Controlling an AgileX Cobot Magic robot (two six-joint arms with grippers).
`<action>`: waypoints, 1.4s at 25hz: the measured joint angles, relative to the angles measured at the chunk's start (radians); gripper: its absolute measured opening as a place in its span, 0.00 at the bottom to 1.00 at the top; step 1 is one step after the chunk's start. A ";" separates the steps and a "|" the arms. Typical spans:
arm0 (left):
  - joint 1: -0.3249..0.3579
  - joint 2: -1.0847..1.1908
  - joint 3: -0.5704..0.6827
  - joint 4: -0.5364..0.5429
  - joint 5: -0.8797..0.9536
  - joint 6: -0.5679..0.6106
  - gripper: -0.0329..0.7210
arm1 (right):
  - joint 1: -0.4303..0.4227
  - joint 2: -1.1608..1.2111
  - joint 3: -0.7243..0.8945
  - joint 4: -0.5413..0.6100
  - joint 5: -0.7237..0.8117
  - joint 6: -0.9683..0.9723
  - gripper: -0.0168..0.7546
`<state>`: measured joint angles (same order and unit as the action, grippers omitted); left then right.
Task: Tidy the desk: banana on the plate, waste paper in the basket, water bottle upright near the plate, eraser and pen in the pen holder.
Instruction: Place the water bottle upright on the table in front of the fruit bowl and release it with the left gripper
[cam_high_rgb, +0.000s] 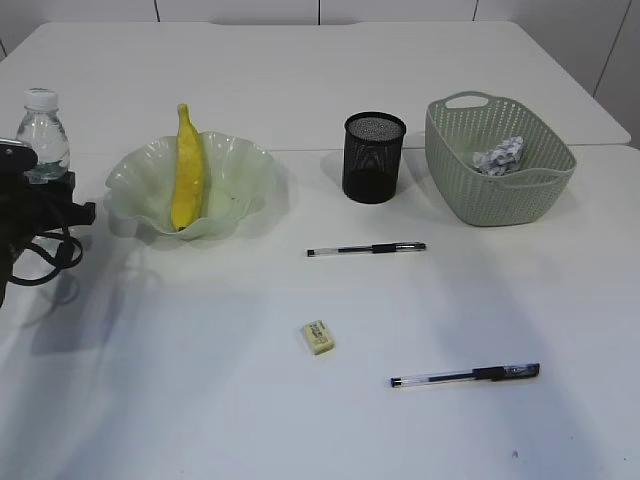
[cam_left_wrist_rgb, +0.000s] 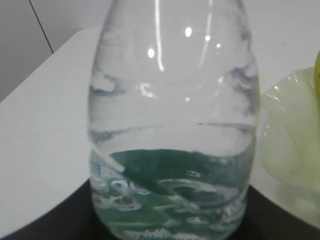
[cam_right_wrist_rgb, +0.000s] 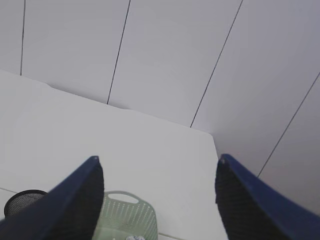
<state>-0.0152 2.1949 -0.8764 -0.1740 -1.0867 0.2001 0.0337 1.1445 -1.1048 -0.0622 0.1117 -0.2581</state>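
Bottle (cam_high_rgb: 44, 134) is standing upright at the desk's (cam_high_rgb: 180, 380) left edge, beside the plate (cam_high_rgb: 240, 175), with the left fingers part open around it; whether they are pressing it I cannot tell. Banana (cam_high_rgb: 186, 180) is lying in the plate. Paper ball (cam_high_rgb: 499, 155) is sitting in the basket (cam_high_rgb: 470, 195). Eraser (cam_high_rgb: 318, 337) and two pens (cam_high_rgb: 366, 249) (cam_high_rgb: 465, 375) are lying on the desk, in front of the pen holder (cam_high_rgb: 373, 158). Right fingers (cam_right_wrist_rgb: 90, 200) are standing wide apart, holding nothing.

You saw a matt white tabletop (cam_high_rgb: 200, 400), a glossy clear plastic water bottle (cam_left_wrist_rgb: 172, 125), a translucent, shiny ruffled plate (cam_high_rgb: 240, 165), a black wire-mesh pen holder (cam_high_rgb: 374, 158), and a matt woven-look plastic basket (cam_high_rgb: 470, 190) holding crumpled waste paper (cam_high_rgb: 498, 155).
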 joint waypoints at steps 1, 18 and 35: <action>0.000 0.000 0.000 0.000 0.000 0.000 0.54 | 0.000 0.000 0.000 0.000 -0.001 0.000 0.69; 0.000 0.000 0.000 0.000 0.000 -0.002 0.54 | 0.000 0.000 0.000 -0.001 -0.018 0.000 0.69; 0.000 0.000 0.000 0.000 0.000 -0.002 0.54 | 0.000 0.000 0.000 -0.001 -0.024 0.000 0.69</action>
<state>-0.0152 2.1949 -0.8764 -0.1740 -1.0867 0.1982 0.0337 1.1445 -1.1048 -0.0629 0.0874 -0.2581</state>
